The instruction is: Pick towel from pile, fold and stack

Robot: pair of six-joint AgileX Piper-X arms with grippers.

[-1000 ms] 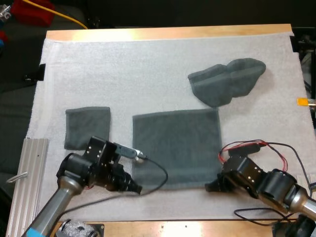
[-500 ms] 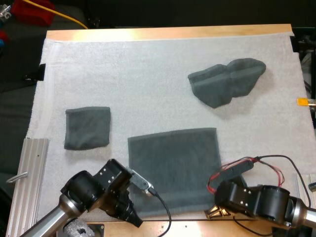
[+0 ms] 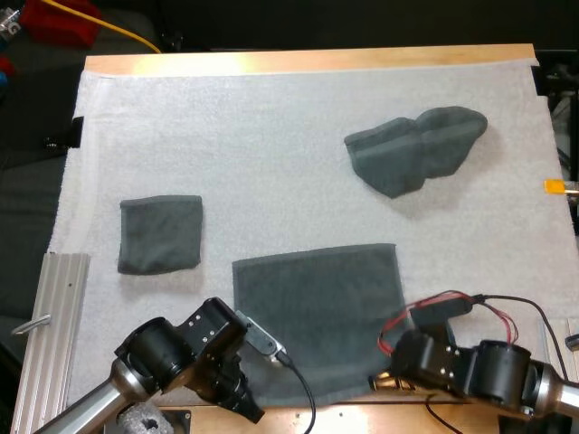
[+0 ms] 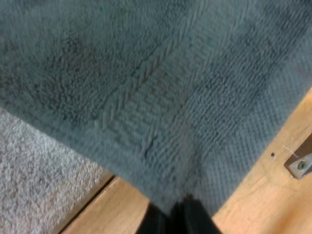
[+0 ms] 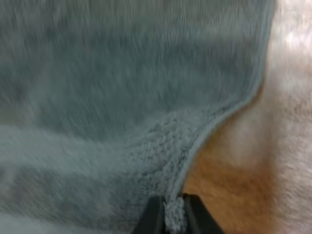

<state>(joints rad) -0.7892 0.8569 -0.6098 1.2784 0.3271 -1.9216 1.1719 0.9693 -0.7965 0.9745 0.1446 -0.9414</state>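
Your left gripper (image 4: 180, 214) pinched the flat towel (image 3: 317, 303) at its lower-left corner; right gripper (image 5: 170, 209) pinched the lower-right corner. You had a folded towel (image 3: 160, 233) mid-left, crumpled towel (image 3: 412, 149) upper right.

The flat towel (image 3: 317, 312), dark grey-green, lies spread open as a rectangle. The folded towel (image 3: 160, 234), a small square, lies to its left. The crumpled towel (image 3: 414, 149), a bunched heap, lies beyond its far right corner.

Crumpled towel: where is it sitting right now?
In the high view the crumpled towel lies far right on the mat, apart from the spread towel at the near edge.
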